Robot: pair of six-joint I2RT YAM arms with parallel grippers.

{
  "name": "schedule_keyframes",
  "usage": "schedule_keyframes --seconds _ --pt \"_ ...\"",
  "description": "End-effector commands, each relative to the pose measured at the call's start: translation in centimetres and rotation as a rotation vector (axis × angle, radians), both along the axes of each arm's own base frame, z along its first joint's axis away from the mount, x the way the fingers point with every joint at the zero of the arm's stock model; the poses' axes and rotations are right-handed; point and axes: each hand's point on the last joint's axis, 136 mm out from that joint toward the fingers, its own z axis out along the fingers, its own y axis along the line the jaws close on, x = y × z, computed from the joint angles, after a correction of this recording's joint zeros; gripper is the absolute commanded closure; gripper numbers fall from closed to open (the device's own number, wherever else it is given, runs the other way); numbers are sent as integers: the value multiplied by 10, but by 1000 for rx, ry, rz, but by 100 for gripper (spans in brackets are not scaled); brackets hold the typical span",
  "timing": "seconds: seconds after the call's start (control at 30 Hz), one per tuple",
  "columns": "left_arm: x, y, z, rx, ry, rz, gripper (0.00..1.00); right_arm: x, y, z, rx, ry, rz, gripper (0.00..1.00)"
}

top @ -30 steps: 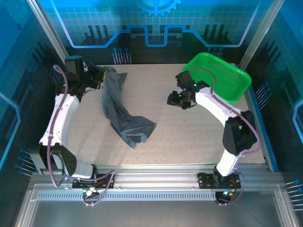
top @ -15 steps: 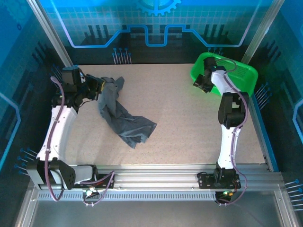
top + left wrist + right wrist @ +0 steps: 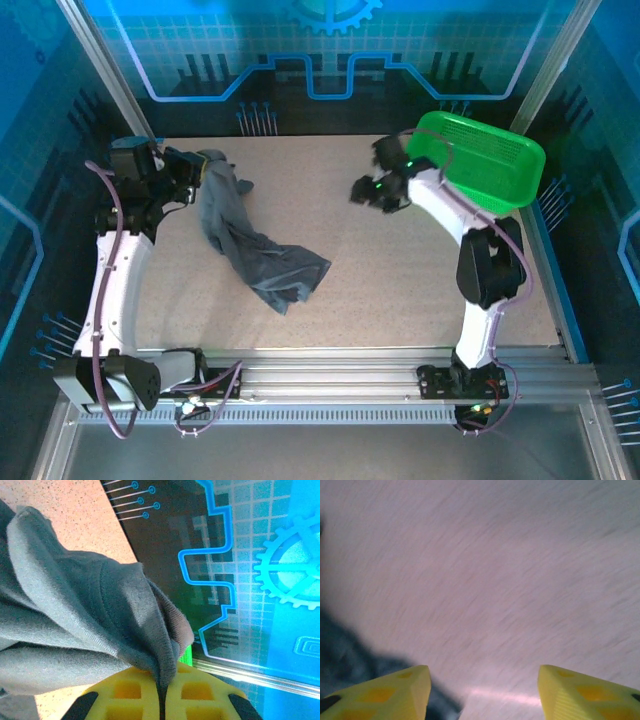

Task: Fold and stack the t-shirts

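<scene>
The dark grey t-shirt (image 3: 255,250) lies crumpled on the left half of the table (image 3: 400,290). Its near end is bunched flat on the surface. Its far end is drawn up in a twisted strip toward the far left corner, where my left hand (image 3: 200,168) pinches it. In the left wrist view a fold of grey cloth is clamped in the narrow seam between the yellow fingers (image 3: 125,700), which are pressed together on it. My right hand (image 3: 365,190) hangs over bare table right of centre, well apart from the t-shirt. In the right wrist view its two tips are spread wide over the blurred tabletop, gripping nothing. A green basket (image 3: 490,165) sits at the far right corner, near that arm.
</scene>
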Motion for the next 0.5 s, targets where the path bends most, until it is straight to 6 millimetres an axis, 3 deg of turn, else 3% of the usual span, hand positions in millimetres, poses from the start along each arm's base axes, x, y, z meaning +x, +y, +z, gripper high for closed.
schedule_keyframes --seconds 0.0,0.07,0.13,0.3,0.4,0.47 --pt "2 9 41 -11 -130 48 100 -59 49 -24 -7 51 193 35" --pt "4 8 43 -26 -135 50 100 -93 78 -41 -48 86 314 32" --pt "4 8 45 -29 -138 49 100 -114 96 -57 -60 131 370 31" --pt "4 7 47 -34 -136 42 100 -126 108 -94 -97 224 372 36" --pt "3 6 48 -39 -132 36 100 -123 115 -104 -94 244 373 48" --pt "1 6 48 -37 -130 39 100 -118 114 -105 -114 247 362 71"
